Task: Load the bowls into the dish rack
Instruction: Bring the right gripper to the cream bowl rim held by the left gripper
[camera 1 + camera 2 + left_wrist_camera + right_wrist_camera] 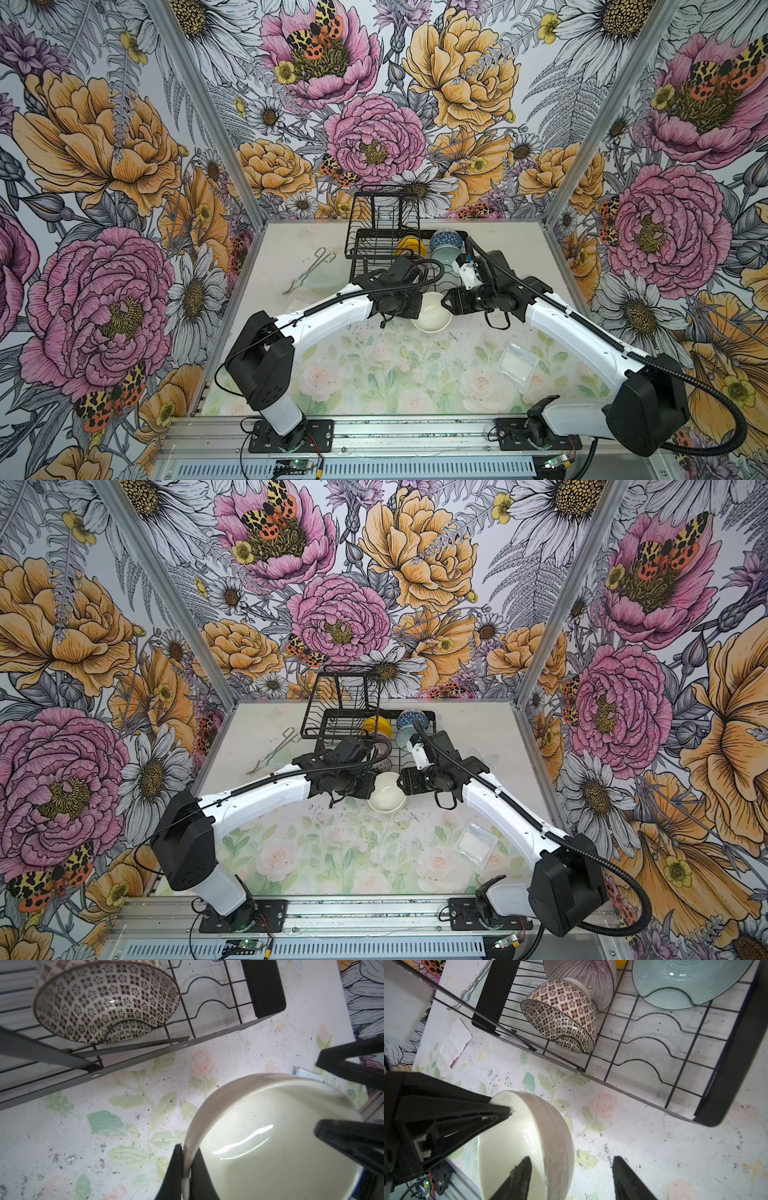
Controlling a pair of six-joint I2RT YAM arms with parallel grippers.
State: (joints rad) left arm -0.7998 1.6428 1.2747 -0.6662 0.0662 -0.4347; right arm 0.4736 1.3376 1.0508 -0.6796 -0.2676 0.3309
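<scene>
No readable text, label, brand, number or sign appears in any view.

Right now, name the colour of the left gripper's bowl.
Cream; the bowl shows best in the left wrist view.

A plain cream bowl [432, 318], a brown-and-white flower-print bowl [560, 1016], a purple-striped bowl [583, 972], a pale teal bowl [685, 980], a yellow bowl [409, 246] and a black wire dish rack [737, 1068].

The left arm [328, 309] and right arm [557, 320] reach forward, bent inward toward each other. The left end effector [186, 1159] pinches the cream bowl [270, 1136] by its rim. The right end effector [572, 1159] straddles the bowl's wall, jaws apart.
</scene>
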